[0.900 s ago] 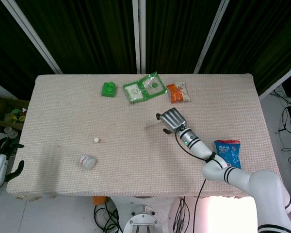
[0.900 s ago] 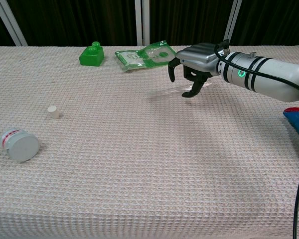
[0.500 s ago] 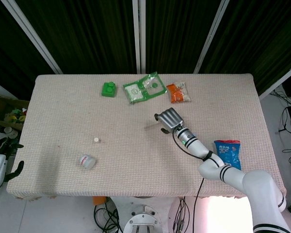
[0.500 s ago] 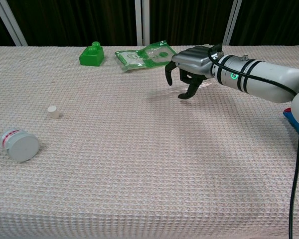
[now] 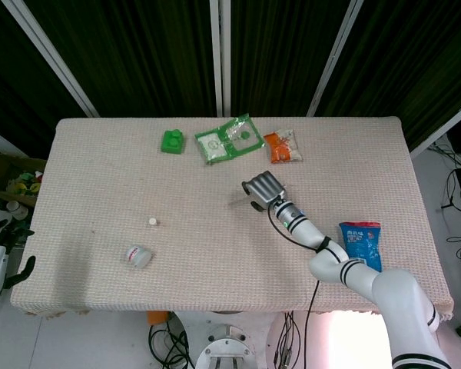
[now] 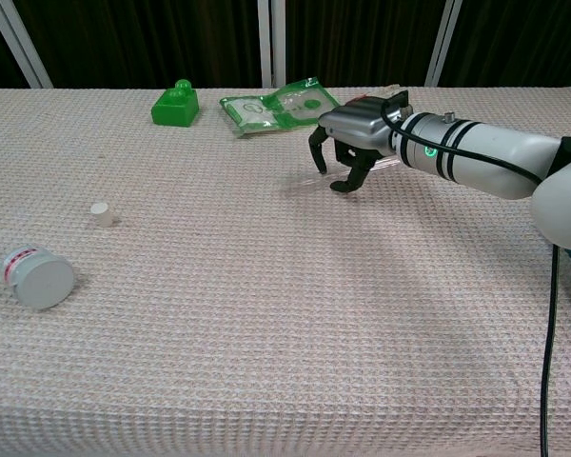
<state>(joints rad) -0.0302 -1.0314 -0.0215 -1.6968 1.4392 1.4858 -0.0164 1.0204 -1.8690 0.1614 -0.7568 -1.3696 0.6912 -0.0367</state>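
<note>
1. Looking over a beige woven table (image 5: 100,177) backed by dark curtains.
2. Spotting the right hand (image 6: 347,143) past the surface's middle, toward the far edge, hanging palm-down with fingers (image 6: 317,157) half-curled, spread from the thumb and holding nothing.
3. Making out a faint clear slim thing (image 6: 295,181) lying flat on the cloth just under and beside those fingertips; not telling whether touching.
4. Judging the step as a reach-and-pinch: keeping fingertips low and level, straddling the clear thing across its narrow side, closing slowly to avoid rolling it away.
5. Noting against the earlier frames: hand sitting further toward the left edge and lower over the cloth, forearm stretched out more.
6. Seeing the left hand (image 5: 21,267) off the near-left corner, pose not readable.
7. Leaving the green block (image 6: 176,105) and green pouch (image 6: 278,107) along the far edge, unmoved.
</note>
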